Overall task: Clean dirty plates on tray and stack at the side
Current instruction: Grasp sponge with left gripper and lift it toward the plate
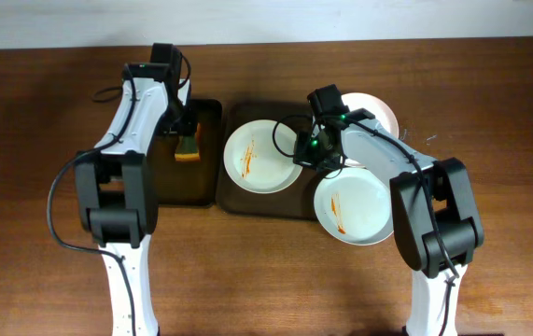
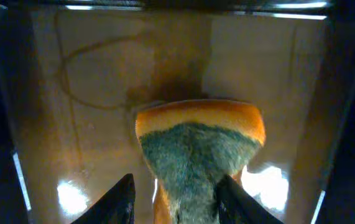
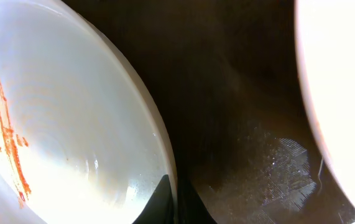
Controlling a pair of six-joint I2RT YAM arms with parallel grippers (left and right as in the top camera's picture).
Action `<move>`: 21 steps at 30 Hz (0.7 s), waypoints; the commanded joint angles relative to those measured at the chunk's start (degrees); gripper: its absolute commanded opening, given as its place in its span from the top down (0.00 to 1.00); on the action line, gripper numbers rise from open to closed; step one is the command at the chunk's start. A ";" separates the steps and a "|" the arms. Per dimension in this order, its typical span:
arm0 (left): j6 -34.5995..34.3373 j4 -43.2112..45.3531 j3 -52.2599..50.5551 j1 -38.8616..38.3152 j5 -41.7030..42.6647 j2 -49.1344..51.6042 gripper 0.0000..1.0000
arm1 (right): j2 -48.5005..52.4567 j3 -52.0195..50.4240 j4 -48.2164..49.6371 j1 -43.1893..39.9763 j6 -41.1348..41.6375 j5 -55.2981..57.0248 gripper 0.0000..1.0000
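Resting on the brown tray (image 1: 247, 203), a streaked plate (image 1: 257, 154) is pinched at its right rim by the right gripper (image 3: 176, 202). A second smeared plate (image 1: 355, 205) lies just beside the tray's right edge. Left of the tray, over a dark basin (image 1: 191, 187), a sponge (image 2: 196, 149) sits between the open fingers of the left gripper (image 2: 176, 196).

Overhead looks straight down; wrist views sit close over sponge (image 2: 197, 155) and plate (image 3: 71, 118).

sponge (image 1: 187, 149) in left tray (image 1: 180, 185) | plate (image 1: 261, 159) on right tray (image 1: 259, 204) | second plate (image 1: 355, 207) rightward

White plate (image 1: 260, 157) w/ red smears on tray (image 1: 240, 200); 2nd smeared plate (image 1: 355, 207) beside, right.
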 commanded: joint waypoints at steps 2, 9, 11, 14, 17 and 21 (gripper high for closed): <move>-1.03 -0.11 0.66 -0.42 -1.57 2.62 0.68 | 1.18 0.04 -0.44 0.48 0.28 0.61 0.96; -0.98 -2.19 3.30 -1.70 -1.64 2.51 0.46 | 1.18 0.04 -0.44 0.48 0.28 0.79 0.96; -0.98 -3.41 4.68 -1.70 -1.62 2.51 0.44 | 1.18 0.04 -0.44 0.48 0.28 0.79 0.96; -1.01 -4.66 4.57 -1.88 -1.62 2.67 0.52 | 1.18 0.04 -0.44 0.48 0.28 0.79 0.96; -1.01 -3.96 2.64 -1.84 -2.12 3.17 0.60 | 1.18 0.04 -0.44 0.48 0.28 0.79 0.96; -1.01 -1.64 0.11 -1.81 -2.08 3.26 0.83 | 1.18 0.04 -0.46 0.48 0.28 0.79 0.96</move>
